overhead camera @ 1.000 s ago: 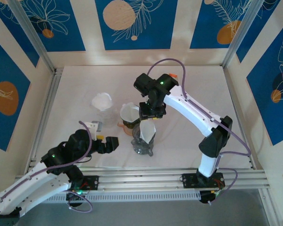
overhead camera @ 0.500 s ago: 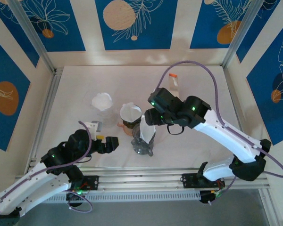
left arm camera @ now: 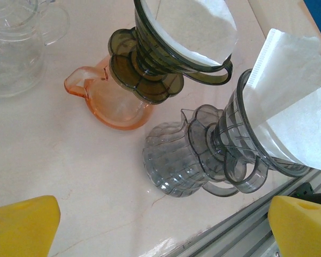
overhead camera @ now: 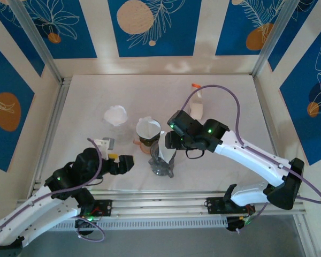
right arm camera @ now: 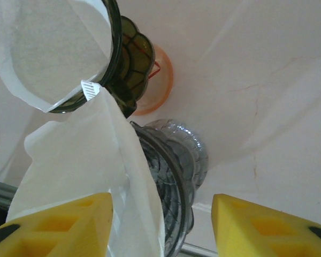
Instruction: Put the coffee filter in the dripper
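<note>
**Seating the filter: right gripper (right arm camera: 160, 209) loose, jaws apart, grasping nothing.**
The filter (right arm camera: 80, 160) stands beside one finger (right arm camera: 59, 222), unpinched, tall and half-folded in the grey dripper (right arm camera: 171, 184). The next move, I judge, is a gentle press to seat it, or a clean lift away without dragging the paper.

We've got the left gripper (left arm camera: 163, 227) well above the table (left arm camera: 53, 155), yellow fingers (left arm camera: 22, 225) spread wide, nothing between them. Near the railed table edge, the grey dripper (left arm camera: 246, 160) sits on a ribbed clear carafe (left arm camera: 168, 160), and the white coffee filter (left arm camera: 294, 107) stands in its cone, rising well above the rim. Just beside it, a second dripper (left arm camera: 150, 59), paper-lined, tops an orange server (left arm camera: 109, 104). A glass jug (left arm camera: 16, 48) stands apart, further from that edge.
</note>
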Robot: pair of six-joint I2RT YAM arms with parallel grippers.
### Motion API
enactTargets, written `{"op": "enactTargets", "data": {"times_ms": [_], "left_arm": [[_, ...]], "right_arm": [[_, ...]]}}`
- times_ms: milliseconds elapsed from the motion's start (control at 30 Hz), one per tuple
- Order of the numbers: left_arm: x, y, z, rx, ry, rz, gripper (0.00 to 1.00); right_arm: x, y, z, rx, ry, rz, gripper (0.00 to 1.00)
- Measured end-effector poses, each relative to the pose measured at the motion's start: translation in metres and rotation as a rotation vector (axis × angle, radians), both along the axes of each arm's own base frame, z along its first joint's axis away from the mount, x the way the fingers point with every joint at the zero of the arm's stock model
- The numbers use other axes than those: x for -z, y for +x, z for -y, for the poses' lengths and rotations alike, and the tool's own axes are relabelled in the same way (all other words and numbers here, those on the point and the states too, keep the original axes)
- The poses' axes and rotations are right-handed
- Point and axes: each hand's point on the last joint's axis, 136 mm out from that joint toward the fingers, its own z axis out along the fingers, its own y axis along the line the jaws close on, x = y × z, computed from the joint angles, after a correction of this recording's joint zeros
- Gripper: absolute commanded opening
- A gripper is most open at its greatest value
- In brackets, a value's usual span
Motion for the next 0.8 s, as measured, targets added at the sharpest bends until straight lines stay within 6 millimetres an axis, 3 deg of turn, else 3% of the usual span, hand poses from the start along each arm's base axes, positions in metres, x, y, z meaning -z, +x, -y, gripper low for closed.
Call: {"op": "enactTargets", "data": {"times_ms": [67, 400, 667, 800], "left_arm": [[0.000, 0.000, 0.000, 0.000, -0.002, 0.001, 1.00], [0.000, 0.000, 0.000, -0.001, -0.002, -0.002, 1.00], [-0.014, 0.003, 0.004, 0.002, -0.014, 0.012, 1.00], [-0.020, 0.008, 0.012, 0.014, -0.019, 0.015, 1.00]], "right_arm": [[0.001, -0.001, -0.002, -0.002, 0.012, -0.009, 0.43], [0.001, -0.005, -0.007, -0.029, 0.029, -0.025, 0.00], [-0.018, 0.003, -0.008, -0.084, -0.051, 0.001, 0.00], [-0.015, 0.004, -0.006, -0.110, -0.101, -0.002, 0.00]]}}
